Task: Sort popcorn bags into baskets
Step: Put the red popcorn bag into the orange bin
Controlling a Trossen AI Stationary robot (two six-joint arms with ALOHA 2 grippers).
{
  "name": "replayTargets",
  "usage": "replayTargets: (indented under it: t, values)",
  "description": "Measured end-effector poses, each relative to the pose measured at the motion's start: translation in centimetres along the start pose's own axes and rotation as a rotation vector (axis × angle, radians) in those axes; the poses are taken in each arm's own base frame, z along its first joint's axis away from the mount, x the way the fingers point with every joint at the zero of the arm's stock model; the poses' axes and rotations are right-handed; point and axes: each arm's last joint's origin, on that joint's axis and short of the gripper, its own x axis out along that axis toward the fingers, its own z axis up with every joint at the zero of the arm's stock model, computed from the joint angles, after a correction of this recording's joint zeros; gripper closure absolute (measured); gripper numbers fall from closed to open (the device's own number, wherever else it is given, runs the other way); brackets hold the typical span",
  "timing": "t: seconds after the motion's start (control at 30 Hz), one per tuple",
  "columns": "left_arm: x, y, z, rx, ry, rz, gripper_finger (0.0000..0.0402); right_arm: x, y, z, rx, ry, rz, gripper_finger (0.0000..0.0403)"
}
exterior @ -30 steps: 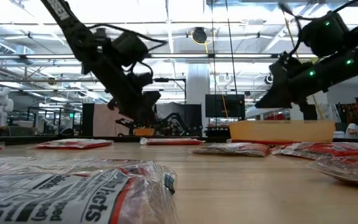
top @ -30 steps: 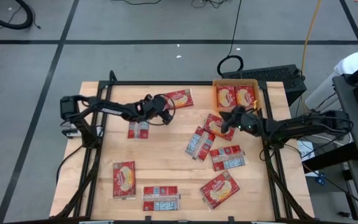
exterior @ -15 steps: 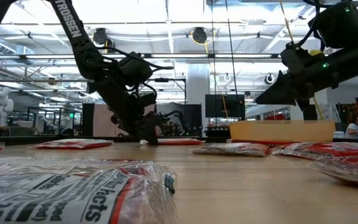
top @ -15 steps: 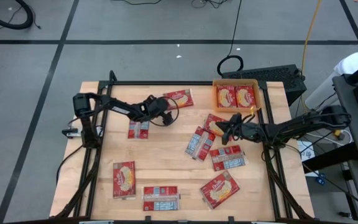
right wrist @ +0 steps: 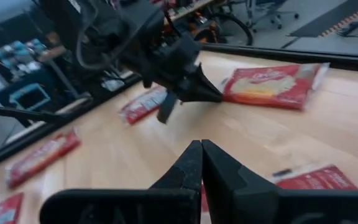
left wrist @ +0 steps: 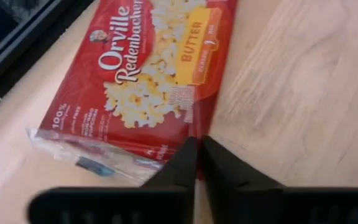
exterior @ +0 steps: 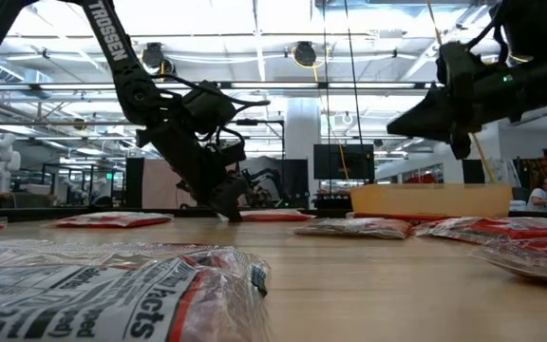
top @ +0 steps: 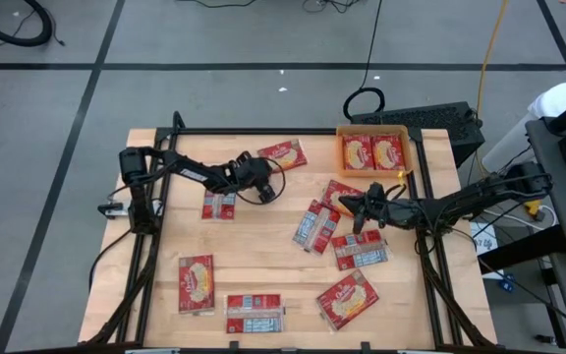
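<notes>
The left gripper is low over the table near its far edge, its fingers pressed together with nothing between them, their tips just at the near edge of a popcorn bag lying picture side up; whether they touch it I cannot tell. The right gripper hangs above the heap of bags toward the right side, also closed and holding nothing. The orange basket sits at the far right corner with two bags lying side by side in it. More bags lie flat about the table: one beside the left arm and three along the near edge.
</notes>
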Motion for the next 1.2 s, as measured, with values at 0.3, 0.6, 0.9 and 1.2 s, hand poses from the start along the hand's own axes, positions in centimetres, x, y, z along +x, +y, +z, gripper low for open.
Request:
replayTargets:
  t: [0.3,0.6,0.9,1.2]
  values:
    - [-4.2,-3.0,1.5,0.173,-0.079,0.062,0.0399,0.9,1.2,1.0,0.040,-0.027,-0.033,0.0403]
    - [-9.7,-6.8,3.1,0.302,-0.254,0.085,0.0400,5.6,3.8,2.4,0.080,0.080,-0.051,0.0391]
    - [-10.0,-4.7,3.1,0.123,-0.186,0.095,0.0389,8.0,4.0,0.4,0.128,0.171,0.033,0.0310]
    - [-6.4,4.6,2.4,-0.186,0.036,-0.203,0.0260,8.1,4.3,0.4,0.044,0.187,0.117,0.0275]
